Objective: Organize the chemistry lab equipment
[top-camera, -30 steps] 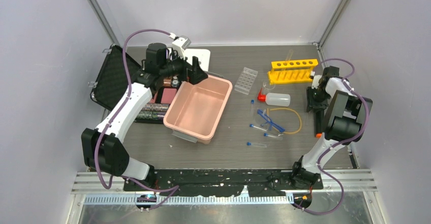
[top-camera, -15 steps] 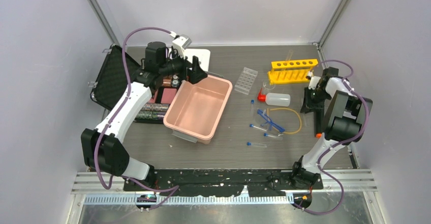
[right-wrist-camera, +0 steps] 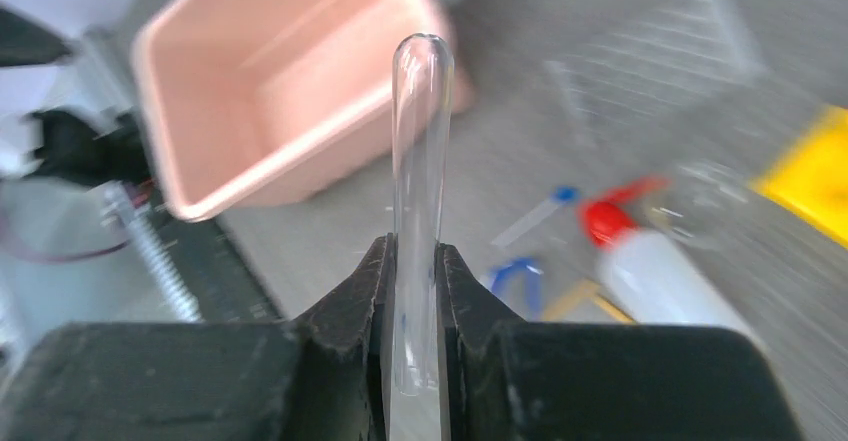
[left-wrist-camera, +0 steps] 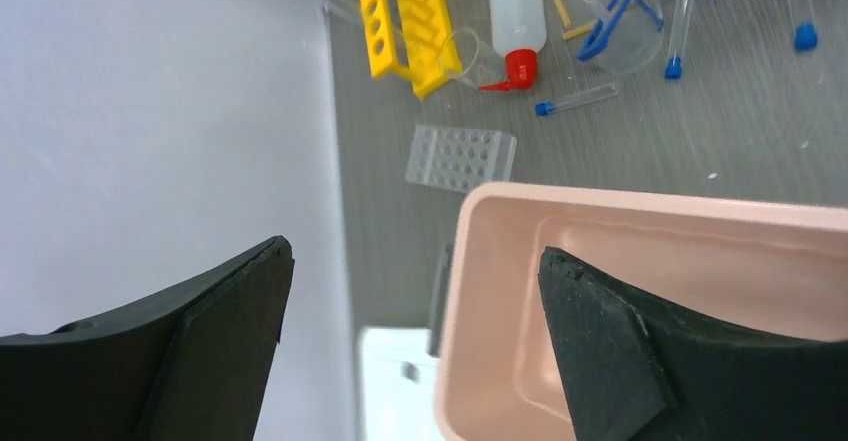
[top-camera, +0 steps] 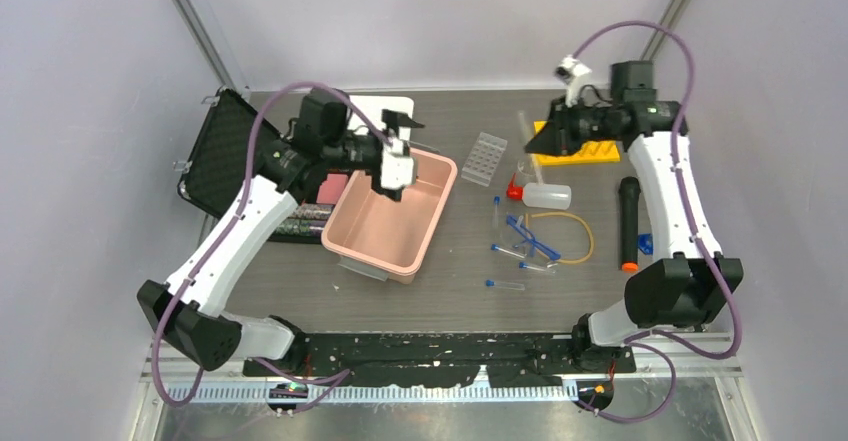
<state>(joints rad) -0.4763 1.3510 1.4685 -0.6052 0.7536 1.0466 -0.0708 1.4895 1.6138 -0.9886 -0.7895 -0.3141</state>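
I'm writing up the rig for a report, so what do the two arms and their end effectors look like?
Both the left arm and right arm have white link shells with black joints and black bases. A purple cable runs along each. The left end effector and right end effector have matte black, wedge-shaped fingers.

We saw a slim, white-shelled left arm (top-camera: 240,223) and its twin right arm (top-camera: 678,186), each with chunky black joints and 1 looping purple cable (top-camera: 258,133). The matte black left gripper (left-wrist-camera: 415,251) and right gripper (right-wrist-camera: 415,249) had wedge-shaped, grainy fingers (left-wrist-camera: 205,356).
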